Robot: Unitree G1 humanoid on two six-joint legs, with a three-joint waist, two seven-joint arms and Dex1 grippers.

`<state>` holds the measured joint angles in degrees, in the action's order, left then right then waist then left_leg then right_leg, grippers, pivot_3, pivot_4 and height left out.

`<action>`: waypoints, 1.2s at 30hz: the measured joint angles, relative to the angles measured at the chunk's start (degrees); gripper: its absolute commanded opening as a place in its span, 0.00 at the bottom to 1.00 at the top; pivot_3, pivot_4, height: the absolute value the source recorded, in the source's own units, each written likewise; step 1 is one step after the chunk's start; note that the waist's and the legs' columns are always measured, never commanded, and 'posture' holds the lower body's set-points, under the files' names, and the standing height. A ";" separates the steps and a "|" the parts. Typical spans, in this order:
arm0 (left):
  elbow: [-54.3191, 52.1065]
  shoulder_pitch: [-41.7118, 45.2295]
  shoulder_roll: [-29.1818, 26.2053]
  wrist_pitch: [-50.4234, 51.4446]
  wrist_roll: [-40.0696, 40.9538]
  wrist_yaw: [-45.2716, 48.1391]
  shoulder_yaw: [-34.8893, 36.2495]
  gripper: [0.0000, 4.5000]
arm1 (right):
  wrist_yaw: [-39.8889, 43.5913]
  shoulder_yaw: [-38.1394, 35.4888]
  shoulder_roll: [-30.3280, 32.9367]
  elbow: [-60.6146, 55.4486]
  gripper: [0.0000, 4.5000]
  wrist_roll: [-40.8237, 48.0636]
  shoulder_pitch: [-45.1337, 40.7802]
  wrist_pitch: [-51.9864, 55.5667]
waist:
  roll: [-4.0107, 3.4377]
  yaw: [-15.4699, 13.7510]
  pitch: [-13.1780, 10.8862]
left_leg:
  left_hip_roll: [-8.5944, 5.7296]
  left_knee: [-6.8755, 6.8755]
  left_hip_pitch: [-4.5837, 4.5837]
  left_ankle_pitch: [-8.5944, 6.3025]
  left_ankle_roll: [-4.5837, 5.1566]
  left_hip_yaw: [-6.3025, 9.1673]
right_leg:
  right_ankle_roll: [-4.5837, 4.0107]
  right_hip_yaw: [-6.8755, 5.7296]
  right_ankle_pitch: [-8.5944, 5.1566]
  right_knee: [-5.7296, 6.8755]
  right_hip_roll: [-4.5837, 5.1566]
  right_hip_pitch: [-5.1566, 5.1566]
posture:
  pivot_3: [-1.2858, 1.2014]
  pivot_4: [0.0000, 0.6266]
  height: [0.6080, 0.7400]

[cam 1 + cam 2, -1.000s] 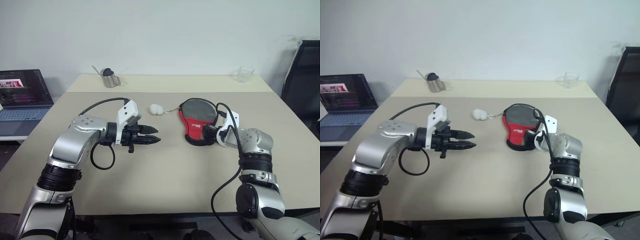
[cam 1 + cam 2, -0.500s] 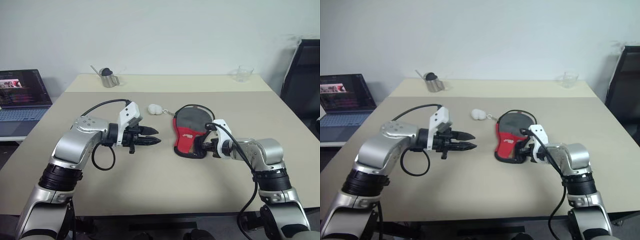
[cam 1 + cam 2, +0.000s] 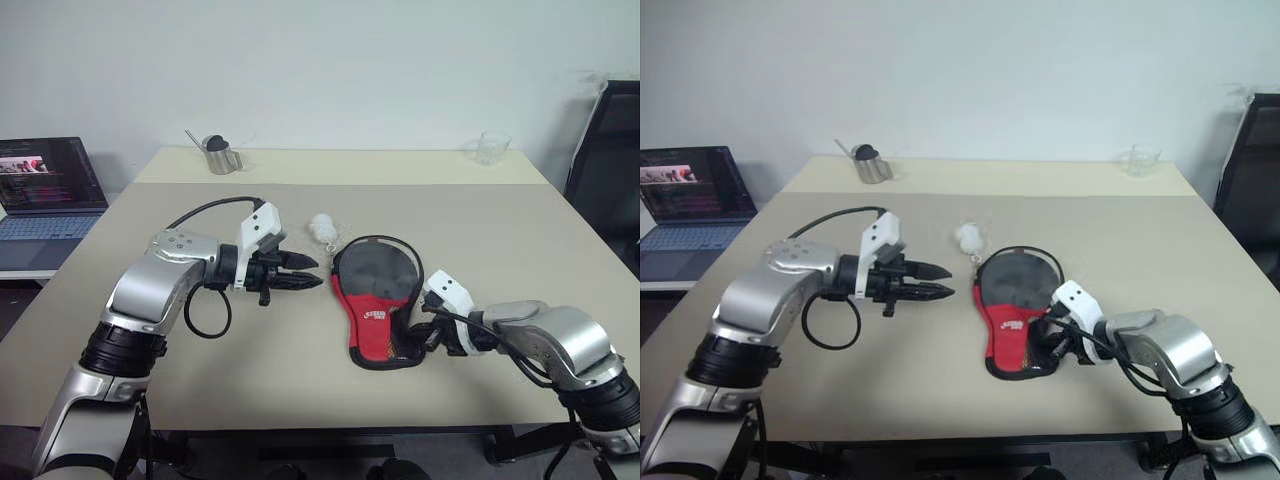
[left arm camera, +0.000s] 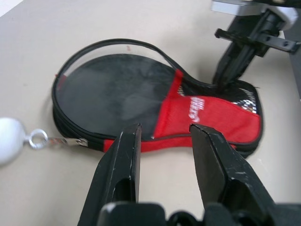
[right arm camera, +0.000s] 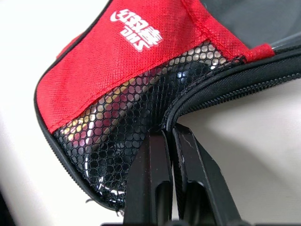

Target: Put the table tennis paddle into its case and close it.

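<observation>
**A:** So in the head camera, where's everything sitting?

**B:** The paddle-shaped soft case (image 3: 375, 310), black fabric up top with a red lower part and a white logo, lies flat on the beige table (image 3: 300, 380), a bit right of the frame's centre. Its white pom-pom (image 3: 322, 227) sits just above its upper left edge. The left gripper (image 3: 308, 274) hangs above the table at centre left, black fingers pointing toward the case, a narrow gap between them, nothing held. The right gripper (image 3: 418, 338) is at the lower right, fingers pinched together at the case's lower right edge. Background stuff: small metal pitcher (image 3: 217, 156) upper left, clear glass cup (image 3: 491, 148) upper right, open laptop (image 3: 48, 188) at the far left edge.

**A:** And the left wrist cam?

**B:** Both black fingers (image 4: 123, 176) rise from the bottom with a modest gap, empty. The case fills the middle, a zip running round its rim, pom-pom at the left edge. The right gripper (image 4: 225, 77) comes down at the upper right onto the case's narrow end.

**A:** Right wrist?

**B:** Fingers (image 5: 157, 181) pressed tight together, clamped on the zip edge beside the black mesh pocket (image 5: 122, 141). Can't make out the table tennis paddle itself in any of these.
</observation>
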<state>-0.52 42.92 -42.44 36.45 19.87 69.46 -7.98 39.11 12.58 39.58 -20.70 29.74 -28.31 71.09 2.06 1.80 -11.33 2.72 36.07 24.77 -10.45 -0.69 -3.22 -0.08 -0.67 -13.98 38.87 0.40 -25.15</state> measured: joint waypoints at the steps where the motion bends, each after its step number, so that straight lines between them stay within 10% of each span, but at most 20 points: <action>1: 0.18 0.00 0.00 -0.06 -0.03 0.01 -0.10 0.40 | 1.06 0.34 0.54 -1.49 0.01 0.85 0.78 0.12 | 0.00 0.00 0.00 | 0.00 0.00 0.00 0.00 0.00 0.01 | 0.00 -0.01 0.00 0.00 0.00 0.00 | 0.52 0.24 1.00; 23: -0.06 -0.10 -0.87 -0.31 -0.08 -0.08 -0.53 0.40 | 7.09 5.77 2.74 -5.70 0.01 1.73 2.85 -3.97 | 0.02 0.07 0.00 | 0.00 0.10 -0.02 0.01 -0.01 0.04 | 0.00 0.01 0.00 0.10 -0.03 0.03 | 0.52 0.24 1.00; 36: -1.02 -0.35 -1.17 -0.24 -0.03 -0.25 -0.53 0.40 | 9.95 5.44 6.07 -6.05 0.90 2.63 1.87 -4.48 | 0.03 -0.04 0.00 | -0.01 0.14 -0.01 0.01 -0.01 0.05 | 0.00 0.01 0.01 0.11 -0.02 0.04 | 0.52 0.24 1.00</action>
<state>-1.54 42.57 -43.61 36.21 19.84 69.21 -8.51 49.06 18.01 45.65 -26.76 32.38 -26.44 66.61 2.09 1.76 -11.33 2.71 36.21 24.76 -10.44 -0.70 -3.18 -0.08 -0.66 -13.97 38.98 0.37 -25.11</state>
